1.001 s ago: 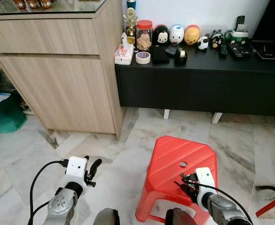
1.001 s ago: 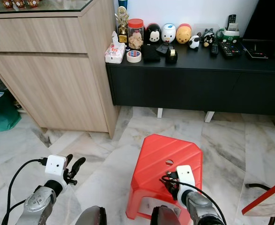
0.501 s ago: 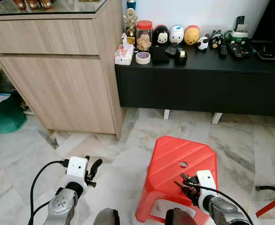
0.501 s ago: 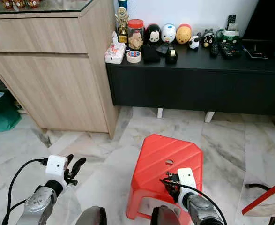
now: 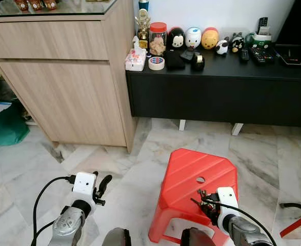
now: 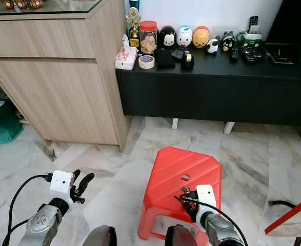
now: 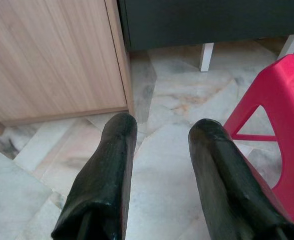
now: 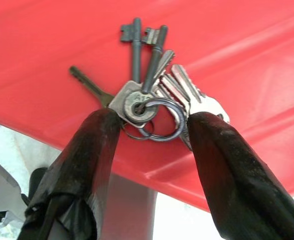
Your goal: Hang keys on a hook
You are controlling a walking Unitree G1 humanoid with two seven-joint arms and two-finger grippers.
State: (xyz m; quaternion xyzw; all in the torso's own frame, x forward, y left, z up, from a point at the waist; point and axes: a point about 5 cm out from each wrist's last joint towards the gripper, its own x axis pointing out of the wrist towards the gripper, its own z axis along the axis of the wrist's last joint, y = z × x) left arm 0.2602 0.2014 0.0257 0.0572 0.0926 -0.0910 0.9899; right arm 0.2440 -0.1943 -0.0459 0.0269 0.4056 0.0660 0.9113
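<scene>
A bunch of keys [image 8: 152, 100] on metal rings lies fanned out on the top of a red plastic stool [image 5: 191, 169], near its front edge. My right gripper [image 8: 154, 120] is open and straddles the bunch, one black finger close against each side. In the left eye view the keys [image 5: 203, 200] show as a small dark cluster just ahead of the right gripper [image 5: 208, 204]. My left gripper [image 5: 101, 187] hangs open over the marble floor to the left of the stool, holding nothing.
A light wooden cabinet [image 5: 68, 82] stands at the left. A low black sideboard [image 5: 222, 87] along the wall carries a jar, tape rolls, toy figures and remotes. A green bag [image 5: 4, 125] lies at far left, and a red-edged object [image 5: 299, 223] at the right.
My right wrist has sunk slightly toward the stool's front edge. The keys and the left arm have stayed where they were.
</scene>
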